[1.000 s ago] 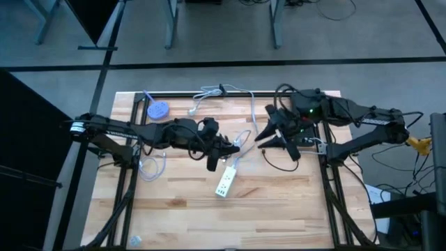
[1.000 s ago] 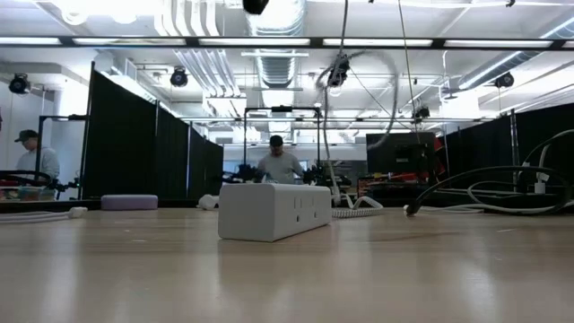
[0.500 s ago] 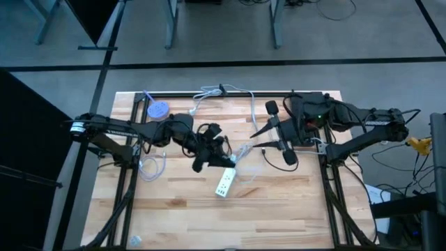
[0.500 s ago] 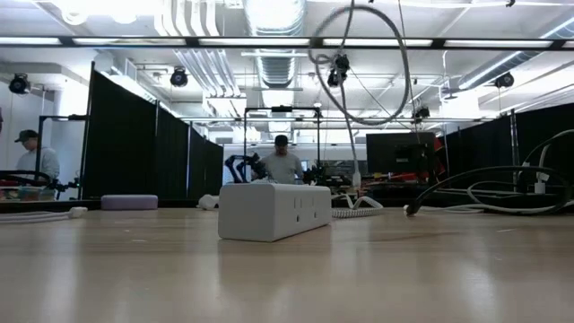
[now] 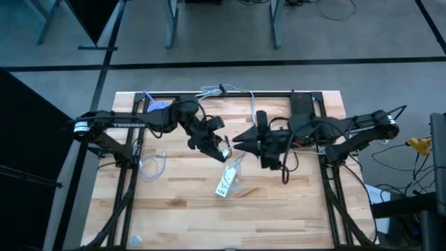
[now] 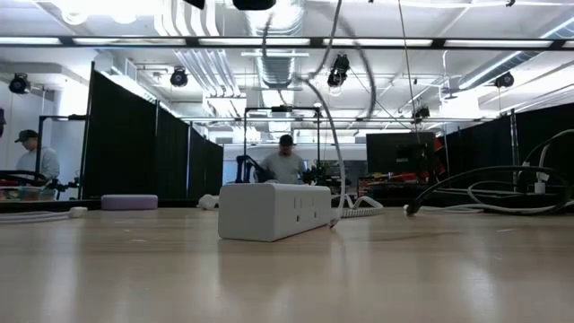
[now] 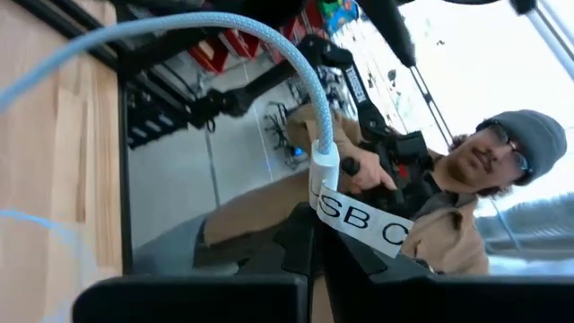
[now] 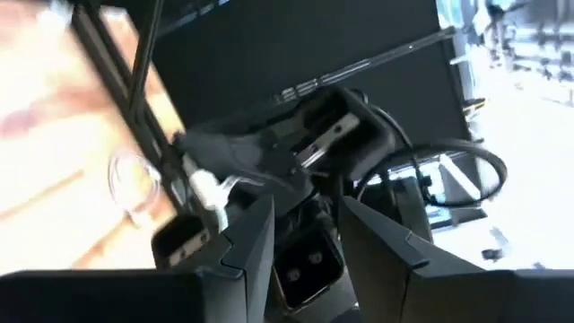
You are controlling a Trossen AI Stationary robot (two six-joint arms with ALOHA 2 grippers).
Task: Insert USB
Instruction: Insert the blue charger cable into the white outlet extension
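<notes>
A white power strip (image 5: 224, 183) (image 6: 273, 211) lies flat on the wooden table. A light blue braided USB cable (image 7: 224, 31) ends in a white plug with a paper label reading "USB C" (image 7: 363, 224). My left gripper (image 5: 220, 147) (image 7: 316, 238) is shut on that plug end, above and just beyond the strip's far end. My right gripper (image 5: 237, 143) (image 8: 305, 211) is open, points toward the table's left and faces the left gripper at close range. A slack loop of the cable (image 6: 334, 152) hangs beside the strip. My left gripper pinches the cable at its white plug end (image 7: 321, 170), just below the collar where the braid stops. The plug is lifted clear of the table and stands out past the fingertips. The label hangs off to one side, and the braid curves away slack.
A purple round puck (image 5: 159, 108) (image 6: 129, 202) sits near the far left corner. A thin cable loop (image 5: 155, 166) lies at the left, and black cables (image 6: 484, 193) at the right. The near half of the table (image 5: 279, 216) is bare wood. People stand in the room behind.
My left gripper has turned, carrying the plug end with it, so the cable loop now hangs lower beside the strip. My right gripper has swung toward the table's left and closed in on the left gripper. The strip has stayed put.
</notes>
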